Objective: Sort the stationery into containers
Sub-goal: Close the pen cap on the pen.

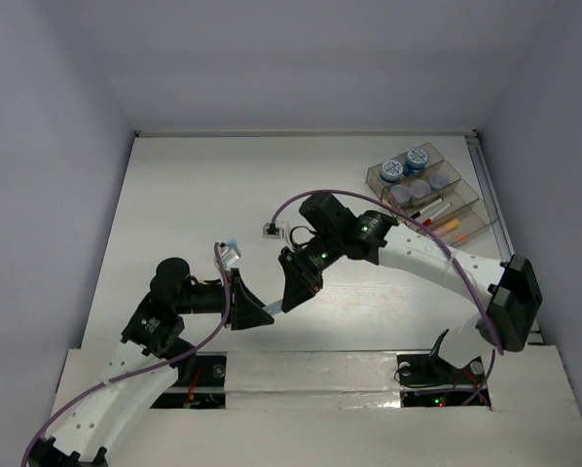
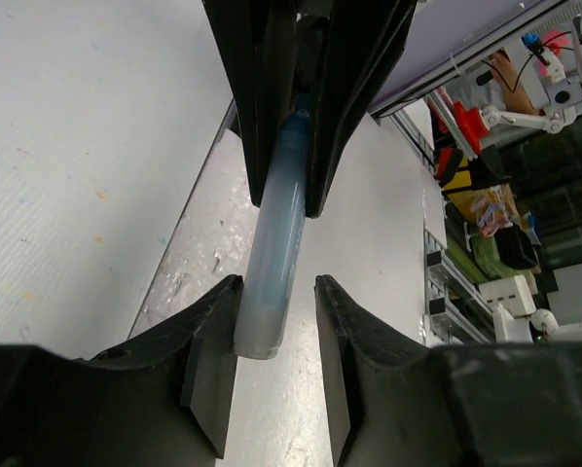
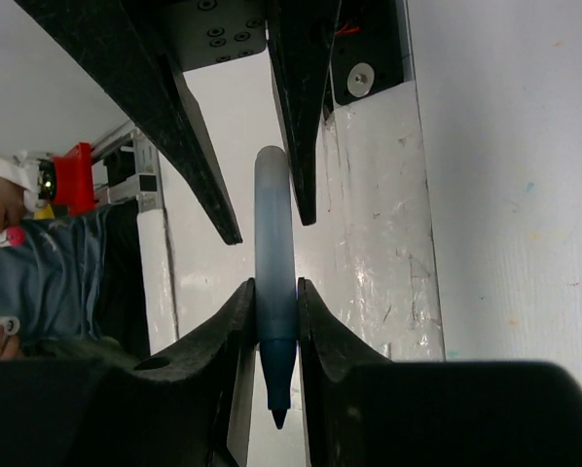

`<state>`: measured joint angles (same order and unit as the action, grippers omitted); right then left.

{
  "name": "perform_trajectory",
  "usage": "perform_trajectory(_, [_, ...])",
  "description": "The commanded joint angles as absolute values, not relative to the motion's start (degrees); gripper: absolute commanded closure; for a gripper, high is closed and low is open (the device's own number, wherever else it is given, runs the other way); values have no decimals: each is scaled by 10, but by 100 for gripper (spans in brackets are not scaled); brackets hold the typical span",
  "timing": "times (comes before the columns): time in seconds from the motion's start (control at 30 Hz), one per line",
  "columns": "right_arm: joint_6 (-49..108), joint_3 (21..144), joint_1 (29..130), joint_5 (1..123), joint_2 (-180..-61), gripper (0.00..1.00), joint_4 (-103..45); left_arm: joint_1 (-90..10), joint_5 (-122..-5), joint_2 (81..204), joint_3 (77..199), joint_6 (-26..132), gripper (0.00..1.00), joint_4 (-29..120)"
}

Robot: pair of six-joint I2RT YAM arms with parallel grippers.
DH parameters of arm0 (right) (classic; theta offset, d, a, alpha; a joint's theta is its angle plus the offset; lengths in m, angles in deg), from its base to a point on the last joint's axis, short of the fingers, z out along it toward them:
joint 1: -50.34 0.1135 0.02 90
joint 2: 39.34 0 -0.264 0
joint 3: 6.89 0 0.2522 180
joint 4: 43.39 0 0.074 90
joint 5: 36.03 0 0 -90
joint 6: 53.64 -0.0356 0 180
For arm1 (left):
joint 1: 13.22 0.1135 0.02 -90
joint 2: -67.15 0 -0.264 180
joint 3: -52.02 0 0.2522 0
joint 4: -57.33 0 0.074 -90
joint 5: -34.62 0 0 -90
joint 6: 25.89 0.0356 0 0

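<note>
A blue felt-tip pen [image 3: 274, 243] hangs in the air between my two grippers over the near middle of the table. My right gripper [image 3: 275, 287] is shut on the pen near its pointed tip. My left gripper [image 2: 278, 282] stands round the pen's blunt end [image 2: 262, 336]. One finger [image 2: 213, 331] touches the pen, and a gap shows between it and the other finger. In the top view the two grippers [image 1: 262, 316] [image 1: 293, 295] meet nose to nose. The containers [image 1: 471, 226] sit at the far right, with blue-lidded jars [image 1: 392, 169] and pens [image 1: 437, 210] in them.
The right arm's small white wrist camera shows beyond the right gripper. A light-blue and white thing [image 1: 231, 249] sits near the left arm. A raised lip [image 1: 320, 370] runs along the near edge by the arm bases.
</note>
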<state>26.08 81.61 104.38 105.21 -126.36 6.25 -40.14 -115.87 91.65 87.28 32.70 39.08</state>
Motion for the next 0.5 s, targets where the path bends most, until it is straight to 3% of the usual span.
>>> perform_trajectory(0.0, [303,868,1047,1074,-1285,100,111,-408,-1190,915,900,344,69,408])
perform_trajectory(0.47, [348,919,1047,1071,-1348,100,169,-440,-1184,922,910,344,83,417])
